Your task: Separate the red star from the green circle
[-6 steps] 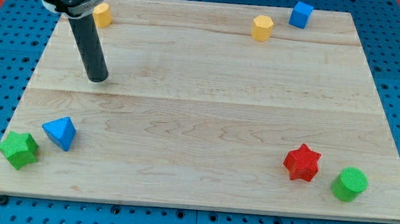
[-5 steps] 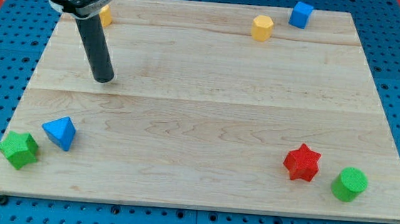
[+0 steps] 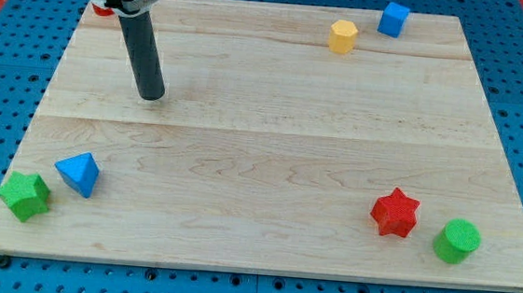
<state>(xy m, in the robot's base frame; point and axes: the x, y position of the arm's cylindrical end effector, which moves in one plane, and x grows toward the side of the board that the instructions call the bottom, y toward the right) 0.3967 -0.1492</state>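
Note:
The red star (image 3: 395,212) lies near the view's bottom right of the wooden board (image 3: 271,138). The green circle (image 3: 457,241) stands just to its right and slightly lower, a small gap between them. My tip (image 3: 151,97) rests on the board in the upper left part, far from both blocks, with the rod rising up to the view's top.
A blue triangle (image 3: 79,172) and a green star (image 3: 23,194) sit at the bottom left. A yellow hexagon (image 3: 342,36) and a blue cube (image 3: 394,18) sit at the top right. A red block (image 3: 101,8) peeks out behind the arm at the top left.
My tip has moved to the right and slightly up the view. The arm now hides the yellow block at the top left. No block has moved.

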